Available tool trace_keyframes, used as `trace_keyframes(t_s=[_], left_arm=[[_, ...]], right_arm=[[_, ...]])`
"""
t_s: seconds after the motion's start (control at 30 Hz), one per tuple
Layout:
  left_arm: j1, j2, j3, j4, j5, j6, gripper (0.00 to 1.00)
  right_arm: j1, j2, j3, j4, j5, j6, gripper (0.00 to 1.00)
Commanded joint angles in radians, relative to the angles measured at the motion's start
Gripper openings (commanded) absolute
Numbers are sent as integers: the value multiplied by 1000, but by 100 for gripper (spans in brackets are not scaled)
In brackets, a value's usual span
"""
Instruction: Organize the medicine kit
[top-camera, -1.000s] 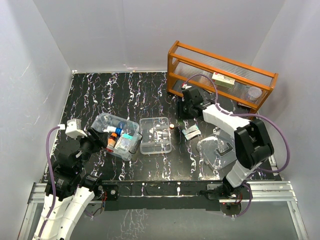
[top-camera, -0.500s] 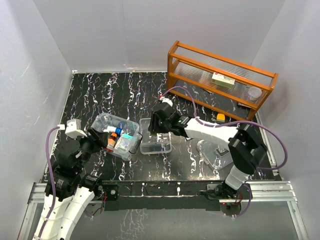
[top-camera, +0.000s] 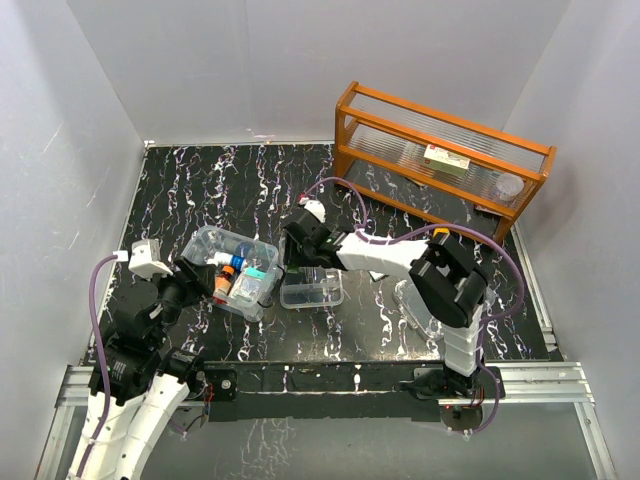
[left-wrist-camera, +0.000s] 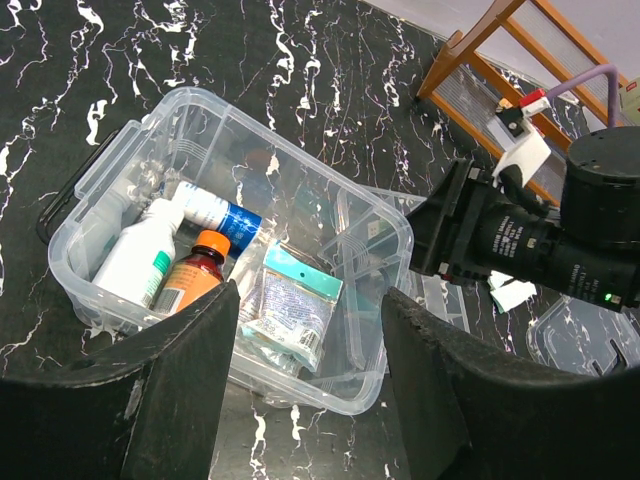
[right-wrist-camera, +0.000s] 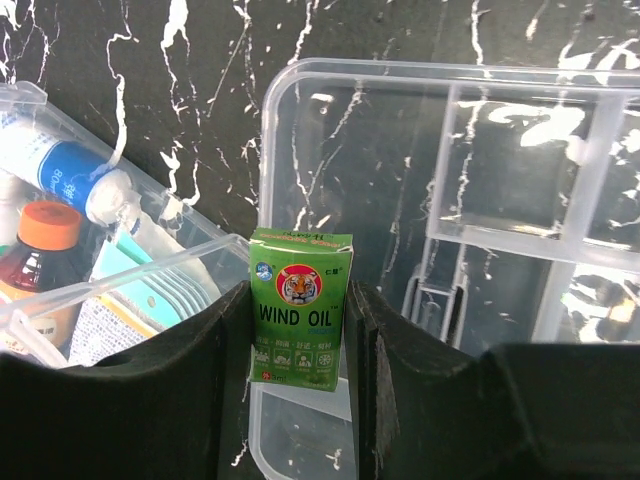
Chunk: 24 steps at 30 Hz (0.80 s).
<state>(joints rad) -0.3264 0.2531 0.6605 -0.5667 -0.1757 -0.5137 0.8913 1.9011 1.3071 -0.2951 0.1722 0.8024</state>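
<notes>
Pinched between the right gripper's (right-wrist-camera: 298, 345) jaws is a small green cardboard carton printed "WIND OIL" (right-wrist-camera: 300, 290). The left gripper's (left-wrist-camera: 310, 320) jaws stand spread, with nothing seen held, at the near-left end of the clear plastic rounded-rectangular kit box (left-wrist-camera: 100, 180).

A second ago the right arm was far off at the orange wooden rack (top-camera: 440, 150). It has since swung across the black marbled table (top-camera: 200, 180), and now hangs over the left rim of the clear divided tray (right-wrist-camera: 440, 100), just beside the box's near-right wall. This suggests the carton is about to be dropped into the kit, though the pictures do not settle whether it is meant for the tray or the box. The left arm has barely moved.

The box sits left of centre, mouth upward. Its long axis slants from far left to near right in the overhead view. Inside lie a white bottle (left-wrist-camera: 135, 265), an orange-capped brown bottle (left-wrist-camera: 195, 270) and a teal-topped sachet (left-wrist-camera: 295, 305). The tray sits just to its right, with its long axis running near to far. The clear lid (top-camera: 432, 305) lies well apart, near the right arm's base. The carton's long axis runs along the fingers, with its printed face toward the wrist camera.
</notes>
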Motion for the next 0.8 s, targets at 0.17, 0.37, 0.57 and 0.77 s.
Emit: trace_keyframes(t_s=[0.17, 0.37, 0.57, 0.77], left_arm=[[0, 2, 17, 4, 0, 4, 58], [1, 3, 16, 6, 1, 4, 58], [1, 3, 17, 4, 1, 4, 59], [1, 5, 16, 6, -2, 3, 59]], right_arm=[[31, 55, 84, -41, 118, -8, 38], [34, 74, 97, -63, 138, -17, 39], [33, 62, 111, -77, 121, -11, 50], [34, -7, 94, -78, 167, 3, 51]])
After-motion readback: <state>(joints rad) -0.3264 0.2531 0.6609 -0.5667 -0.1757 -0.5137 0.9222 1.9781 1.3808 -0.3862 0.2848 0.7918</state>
